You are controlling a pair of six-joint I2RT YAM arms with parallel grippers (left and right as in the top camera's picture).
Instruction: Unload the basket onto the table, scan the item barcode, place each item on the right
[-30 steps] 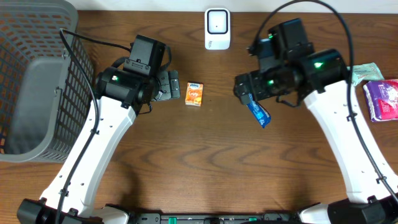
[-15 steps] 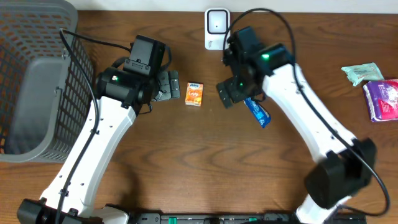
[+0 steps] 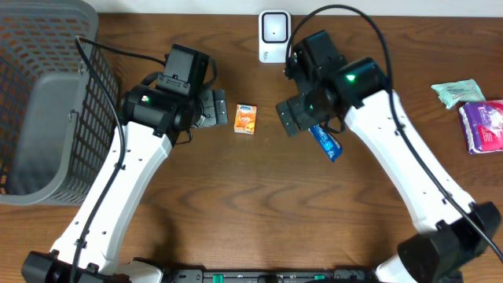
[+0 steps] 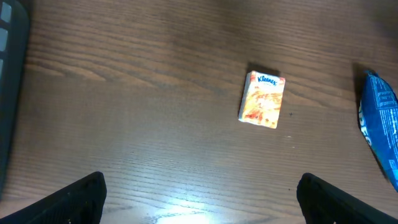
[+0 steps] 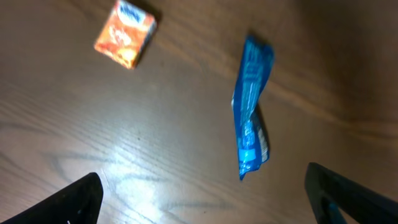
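Both claws are wide open and empty. The left gripper (image 3: 215, 107) sits just left of the Kleenex pack (image 3: 246, 119). The right gripper (image 3: 288, 118) hovers between that pack and the blue packet (image 3: 326, 143). Both items lie flat on the table (image 3: 259, 212), and I can't tell which one is the target.

Risks:
- Both arms are crowding the Kleenex pack. If both go in, the fingers clash.
- The blue packet is thin and crinkled, so a pinch off the wood may skid or scrape.
- No barcode shows anywhere. It may be face down, which means a regrasp before scanning.
- The barcode scanner (image 3: 274, 35) is right behind the right wrist and could get bumped.

Views:
- Only the overhead shows the scanner and the spare packs (image 3: 471, 110) far right.
- Only the left wrist view makes the Kleenex print readable (image 4: 263, 98).
- The right wrist view shows the packet's twist (image 5: 252, 106).
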